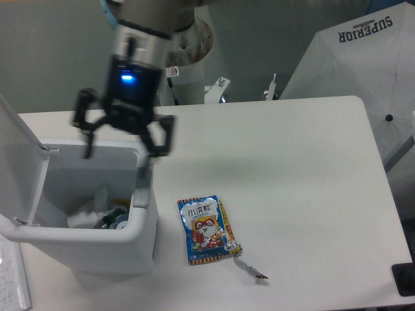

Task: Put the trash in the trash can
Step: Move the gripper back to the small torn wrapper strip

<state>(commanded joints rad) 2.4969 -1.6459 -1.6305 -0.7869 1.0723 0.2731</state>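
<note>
The white trash can [146,223] stands at the table's left with its lid [16,152] swung up. Inside it lies a crumpled white wrapper [87,210] among other litter. My gripper [124,150] hangs open and empty above the bin's back right corner, blurred by motion. On the table right of the bin lies the blue snack packet [204,228] with a cartoon animal. A small torn strip [249,268] rests just beyond the packet's lower right corner.
The robot's white base [188,65] stands behind the table. A white umbrella-like cover marked SUPERIOR [360,61] is at the back right. A dark object [405,278] sits past the table's front right corner. Paper [13,282] lies at the front left.
</note>
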